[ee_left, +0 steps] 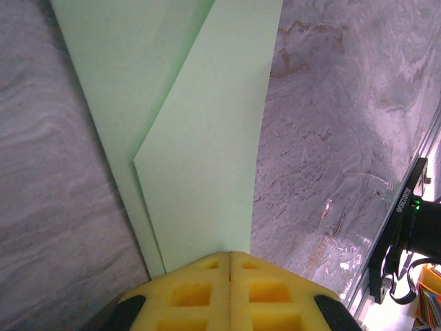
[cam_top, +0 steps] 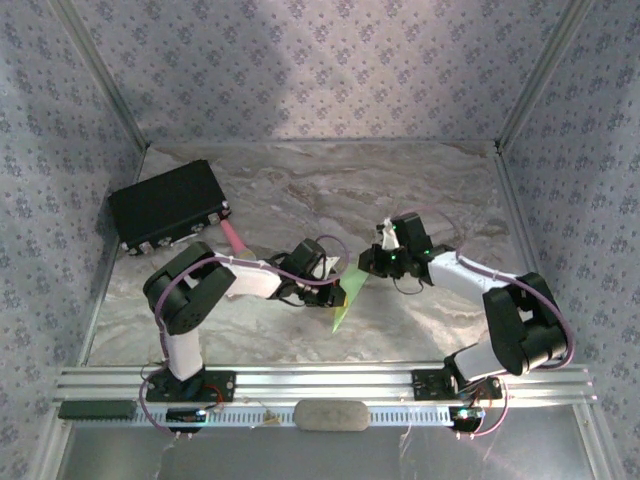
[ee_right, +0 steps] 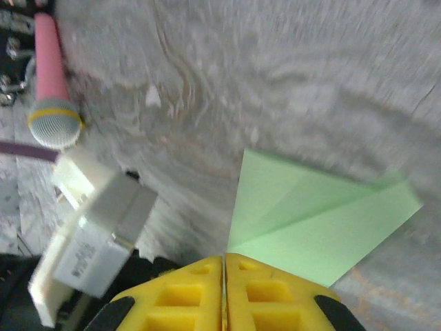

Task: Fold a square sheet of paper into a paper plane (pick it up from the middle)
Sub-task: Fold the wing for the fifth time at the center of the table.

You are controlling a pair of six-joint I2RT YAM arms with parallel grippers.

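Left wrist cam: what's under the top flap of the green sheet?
A second layer of the same green sheet shows beneath the flap, with marble table on either side. The table directly below is covered; the left hand presses down on the near end.

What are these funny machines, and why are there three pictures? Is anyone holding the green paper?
Those are robot arms, left and right, bolted to a table. One picture looks down from above; the other two come from small cameras on each arm's wrist, so you see its yellow fingers. A folded green paper lies on the table between them. The left gripper and the right gripper are both shut, tips right at the paper's edge; neither seems to pinch it. A black box and a pink tube sit farther back.
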